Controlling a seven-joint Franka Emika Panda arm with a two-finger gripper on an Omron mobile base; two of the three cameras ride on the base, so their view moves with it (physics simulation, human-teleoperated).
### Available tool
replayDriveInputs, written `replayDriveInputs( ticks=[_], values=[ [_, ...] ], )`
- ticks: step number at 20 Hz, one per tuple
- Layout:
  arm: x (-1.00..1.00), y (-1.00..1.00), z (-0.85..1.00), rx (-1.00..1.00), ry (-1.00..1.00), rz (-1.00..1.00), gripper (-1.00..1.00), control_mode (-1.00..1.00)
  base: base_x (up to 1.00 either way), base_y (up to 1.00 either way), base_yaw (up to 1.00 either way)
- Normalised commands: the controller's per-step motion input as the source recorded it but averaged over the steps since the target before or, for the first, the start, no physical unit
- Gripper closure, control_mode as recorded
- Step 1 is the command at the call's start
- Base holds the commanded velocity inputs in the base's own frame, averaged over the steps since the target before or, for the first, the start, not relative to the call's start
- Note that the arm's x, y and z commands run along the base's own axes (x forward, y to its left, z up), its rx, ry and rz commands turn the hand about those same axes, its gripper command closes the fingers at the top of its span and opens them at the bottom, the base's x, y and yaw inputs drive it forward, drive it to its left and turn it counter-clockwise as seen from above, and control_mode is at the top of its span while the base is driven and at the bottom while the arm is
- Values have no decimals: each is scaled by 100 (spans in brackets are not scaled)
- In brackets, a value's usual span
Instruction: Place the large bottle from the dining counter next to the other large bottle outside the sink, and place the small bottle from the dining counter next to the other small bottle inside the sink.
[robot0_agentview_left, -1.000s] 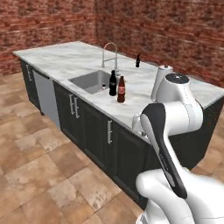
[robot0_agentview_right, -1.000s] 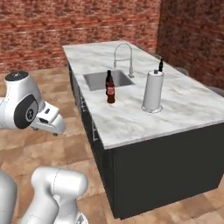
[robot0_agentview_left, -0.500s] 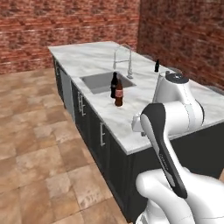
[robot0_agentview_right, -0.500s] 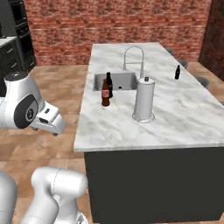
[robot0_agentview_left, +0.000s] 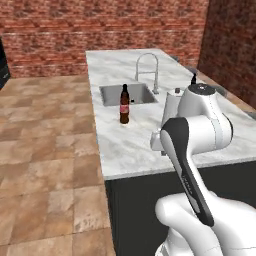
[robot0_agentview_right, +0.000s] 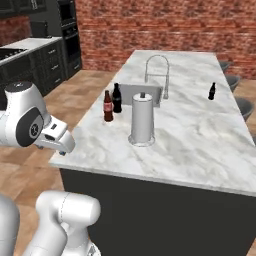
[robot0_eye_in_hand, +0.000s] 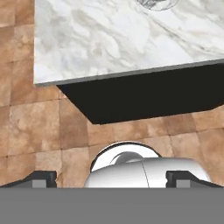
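Cola bottle (robot0_agentview_right: 108, 106) upright beside black bottle (robot0_agentview_right: 117, 98), on counter (robot0_agentview_right: 200, 135) just outside sink (robot0_agentview_left: 134, 93). Red label band, no writing readable. Small bottle (robot0_agentview_right: 212, 91) stands well apart. Gripper (robot0_eye_in_hand: 112, 176) fingers spread wide, nothing held.

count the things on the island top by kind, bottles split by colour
brown bottle with red label: 1
black bottles: 2 (tall one by the sink, short one on the far side)
paper towel holder: 1
faucet: 1
total: 5
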Motion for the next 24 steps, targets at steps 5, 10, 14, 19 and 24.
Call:
replayDriveInputs(
  ticks=[5, 10, 14, 19, 24],
  values=[
    [0, 0, 0, 0, 0, 0, -100, 100, -21, -100, 39],
    [0, 0, 0, 0, 0, 0, -100, 100, -30, -100, 36],
    [0, 0, 0, 0, 0, 0, -100, 100, -25, -100, 37],
    [0, 0, 0, 0, 0, 0, -100, 100, -17, -100, 38],
    [0, 0, 0, 0, 0, 0, -100, 100, -9, -100, 39]
  ],
)
